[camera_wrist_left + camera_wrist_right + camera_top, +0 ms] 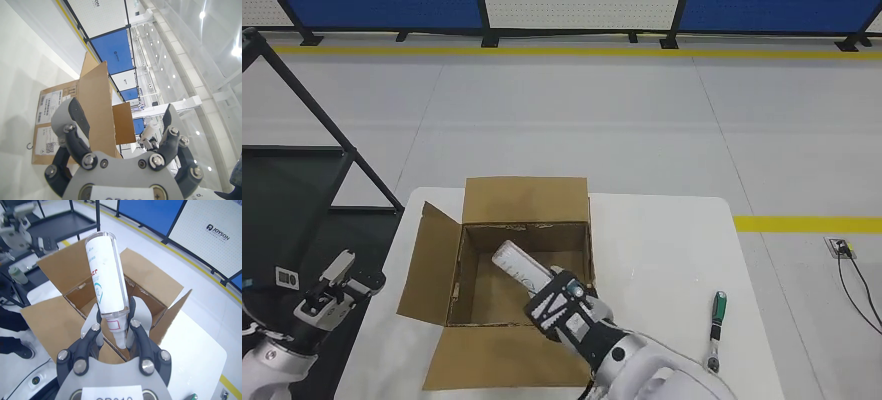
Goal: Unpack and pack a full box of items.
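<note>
So in the top view the cardboard box sat a bit left of centre in the frame on the white table, with three flaps folded outward and the right one standing about upright. The right gripper was at the lower middle of the frame, over the box's near right corner, and it was clamped around the neck end of a white bottle. The bottle was tilted, with its flat base pointing toward the upper left of the frame, over the box's opening. From the right wrist view we could see it better: the bottle had a clear outer shell and its cap end sat down between the fingers of the right gripper, with the box open right under it. We couldn't tell if the bottle touched any cardboard. The left gripper was way over at the lower left of the frame, off the table's left edge and well apart from the box. In its own wrist view the left gripper had its fingers spread wide with nothing between them, facing the labelled side of the box. Over at the lower right of the top view, a green-handled tool lay flat on the table, well apart from the box.
</note>
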{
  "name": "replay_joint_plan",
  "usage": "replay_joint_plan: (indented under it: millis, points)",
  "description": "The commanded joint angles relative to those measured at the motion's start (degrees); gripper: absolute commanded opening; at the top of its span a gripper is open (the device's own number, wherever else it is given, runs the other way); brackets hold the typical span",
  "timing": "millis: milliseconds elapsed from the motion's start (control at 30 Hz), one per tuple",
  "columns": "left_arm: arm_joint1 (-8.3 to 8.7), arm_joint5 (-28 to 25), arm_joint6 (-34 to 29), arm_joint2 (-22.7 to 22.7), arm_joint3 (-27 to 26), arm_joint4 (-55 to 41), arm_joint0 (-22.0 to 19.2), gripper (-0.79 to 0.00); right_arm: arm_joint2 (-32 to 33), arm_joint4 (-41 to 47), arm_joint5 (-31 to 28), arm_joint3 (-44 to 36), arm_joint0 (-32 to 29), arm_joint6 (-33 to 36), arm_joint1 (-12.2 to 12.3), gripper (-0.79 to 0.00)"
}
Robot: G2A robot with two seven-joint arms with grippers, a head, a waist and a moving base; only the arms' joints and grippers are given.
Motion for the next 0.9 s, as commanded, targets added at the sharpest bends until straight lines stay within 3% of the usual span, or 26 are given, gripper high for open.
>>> replay_joint_plan:
  millis: [0, 233, 400, 500, 667, 767, 867]
  points:
    - [-0.03, -0.05, -0.20, 0.11, -0.22, 0.21, 0.22, 0.000, 2.81, 0.80, 0.99, -1.01, -3.18, -5.11, 0.30, -0.785]
    - [-0.14, -0.27, -0.51, 0.62, -1.13, 0.91, 0.73, 0.000, 14.99, 4.04, 10.28, -1.01, -15.23, -25.97, 0.99, -0.785]
    - [-0.24, -0.01, -0.19, 1.20, -1.72, 1.49, 0.88, 0.000, 23.31, 8.40, 15.63, -1.01, -26.49, -32.68, 1.37, -0.785]
    - [-0.27, 0.41, -0.02, 1.70, -2.17, 2.38, 0.89, 0.000, 29.37, 15.18, 14.56, -1.01, -32.00, -31.00, 1.68, -0.785]
    - [-0.31, 1.28, 0.42, 2.92, -3.17, 4.16, 0.60, 0.000, 38.63, 24.17, 10.88, -1.01, -38.07, -21.88, 2.37, -0.785]
    - [-0.34, 1.66, 0.63, 3.64, -3.83, 5.10, 0.45, 0.000, 40.73, 26.73, 9.12, 1.62, -38.31, -17.02, 2.73, -0.785]
    - [-0.38, 1.95, 0.89, 4.24, -4.28, 5.81, 0.37, 0.000, 40.14, 26.81, 10.16, 6.79, -34.52, -13.86, 2.94, -0.785]
